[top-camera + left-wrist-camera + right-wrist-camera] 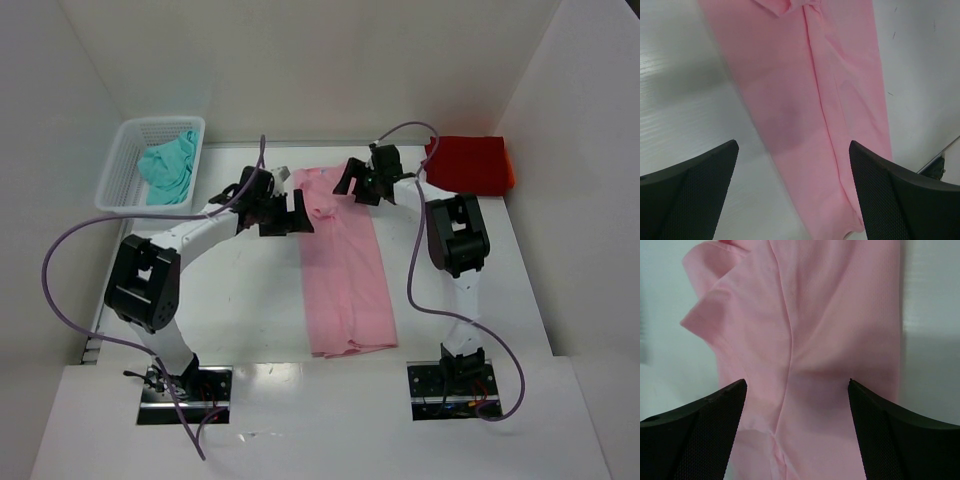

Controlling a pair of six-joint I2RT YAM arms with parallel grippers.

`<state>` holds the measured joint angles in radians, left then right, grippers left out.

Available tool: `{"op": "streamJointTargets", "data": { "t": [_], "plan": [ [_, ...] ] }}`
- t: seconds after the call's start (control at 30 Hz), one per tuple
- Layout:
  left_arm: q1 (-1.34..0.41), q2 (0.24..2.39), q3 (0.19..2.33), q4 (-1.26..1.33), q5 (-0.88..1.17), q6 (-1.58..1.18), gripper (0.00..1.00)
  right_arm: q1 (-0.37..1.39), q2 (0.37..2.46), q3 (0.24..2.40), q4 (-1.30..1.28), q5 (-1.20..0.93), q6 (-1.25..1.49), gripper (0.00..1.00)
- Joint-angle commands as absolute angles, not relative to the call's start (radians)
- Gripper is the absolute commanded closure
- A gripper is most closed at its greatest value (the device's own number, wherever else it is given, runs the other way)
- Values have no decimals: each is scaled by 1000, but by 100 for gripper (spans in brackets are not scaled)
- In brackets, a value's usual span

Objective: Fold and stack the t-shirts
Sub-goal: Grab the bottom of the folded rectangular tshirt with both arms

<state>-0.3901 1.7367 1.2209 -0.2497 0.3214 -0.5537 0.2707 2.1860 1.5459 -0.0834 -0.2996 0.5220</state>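
Observation:
A light pink t-shirt (343, 270) lies on the table folded into a long narrow strip that runs from the far middle toward the near edge. It runs through the middle of the left wrist view (810, 110) and the right wrist view (815, 340). My left gripper (288, 215) is open and empty above the strip's far left edge. My right gripper (352, 180) is open and empty above the strip's far end. A folded bright red t-shirt (468, 163) lies at the far right. A teal t-shirt (167, 167) lies crumpled in the basket.
A white mesh basket (123, 178) stands at the far left. White walls close in the table on the left, back and right. Purple cables loop from both arms.

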Motion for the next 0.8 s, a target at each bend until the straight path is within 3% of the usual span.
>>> {"op": "streamJointTargets", "data": {
  "t": [0.0,0.53,0.77],
  "plan": [
    [-396,1677,1210,-248,311,-554,1,278,2218,1644,-70,-324,489,13],
    [-405,1624,1172,-285,273,-572,1,226,2303,1709,-167,-183,471,13],
    [-405,1624,1172,-285,273,-572,1,186,2235,1600,-132,-112,480,13]
  ]
}}
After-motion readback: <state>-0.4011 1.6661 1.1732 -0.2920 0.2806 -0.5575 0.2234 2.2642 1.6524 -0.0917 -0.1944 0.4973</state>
